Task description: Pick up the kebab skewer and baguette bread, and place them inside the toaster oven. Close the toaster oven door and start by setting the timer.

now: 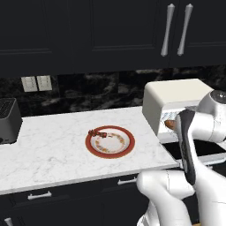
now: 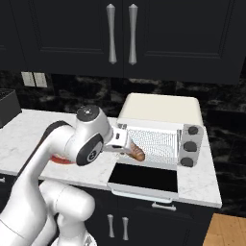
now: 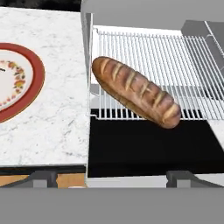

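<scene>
Lying slanted on the wire rack (image 3: 175, 65) at the front edge of the cream-white, rounded toaster oven (image 2: 161, 115): the baguette bread (image 3: 135, 91), golden-brown with scored crust, its lower tip past the rack edge over the dark glass toaster oven door (image 2: 144, 178), folded down flat. Hanging just before the opening, spread wide and gripping nothing: the claw (image 3: 113, 180), with free room around the loaf. Left on the rim of the red-bordered round plate (image 1: 126, 149), on the white marbled counter (image 1: 53, 145): the thin kebab skewer (image 1: 97, 133).
</scene>
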